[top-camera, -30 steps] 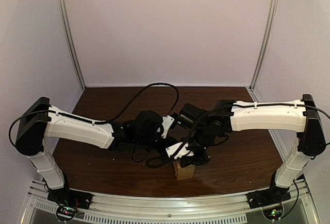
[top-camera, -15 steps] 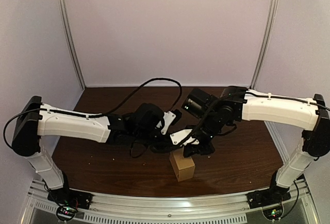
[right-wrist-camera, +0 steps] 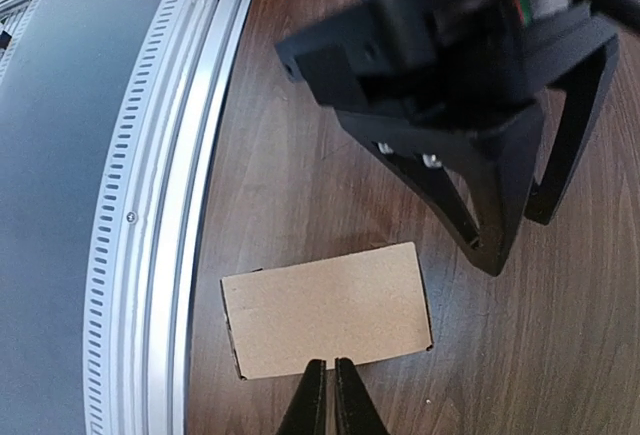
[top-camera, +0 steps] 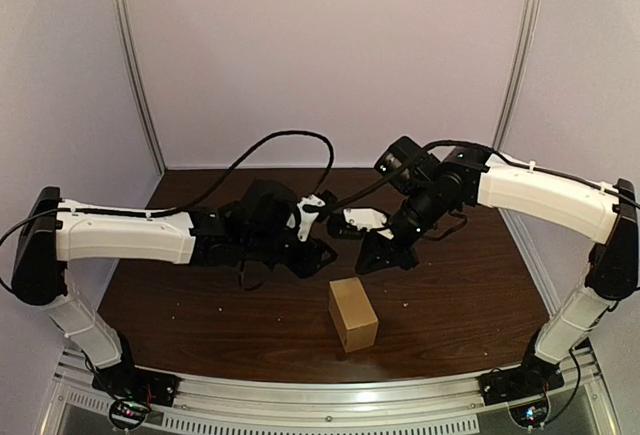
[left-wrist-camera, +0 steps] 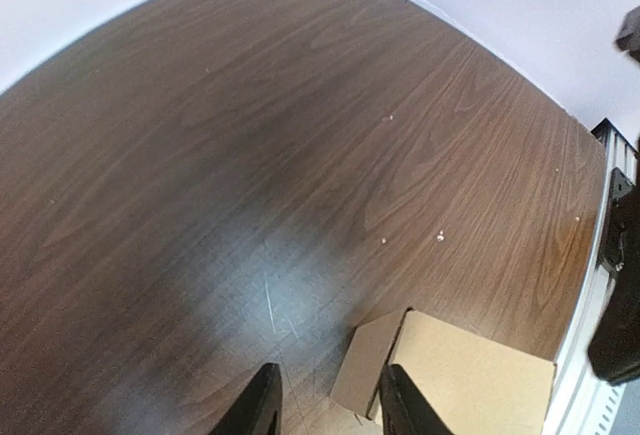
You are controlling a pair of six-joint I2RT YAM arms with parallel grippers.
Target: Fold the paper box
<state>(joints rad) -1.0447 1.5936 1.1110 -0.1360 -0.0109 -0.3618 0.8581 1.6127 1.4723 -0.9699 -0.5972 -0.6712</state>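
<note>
One brown paper box (top-camera: 353,315) stands on the dark wooden tabletop (top-camera: 200,305), close to its near edge and roughly midway between the two arm bases. From above it reads as a closed block. Its top panel lies flat, the sides that show are square to it, and no flap sticks up or hangs loose. In the right wrist view the top is one smooth rectangle with only small notches at its corners. The left wrist view shows a side panel meeting the top along a clean crease. The underside and the far side are hidden, so I cannot tell whether those are tucked in. Nothing touches the box. The left end effector (left-wrist-camera: 325,410) hangs beyond it, over bare wood, with its fingers apart and nothing between them. The right end effector (right-wrist-camera: 329,400) hovers above the box's far edge with its fingers pressed together on nothing. By this evidence the folding looks essentially finished: the box has its shape and stands by itself. At most a check or a last press on a hidden flap seems to be left.
</note>
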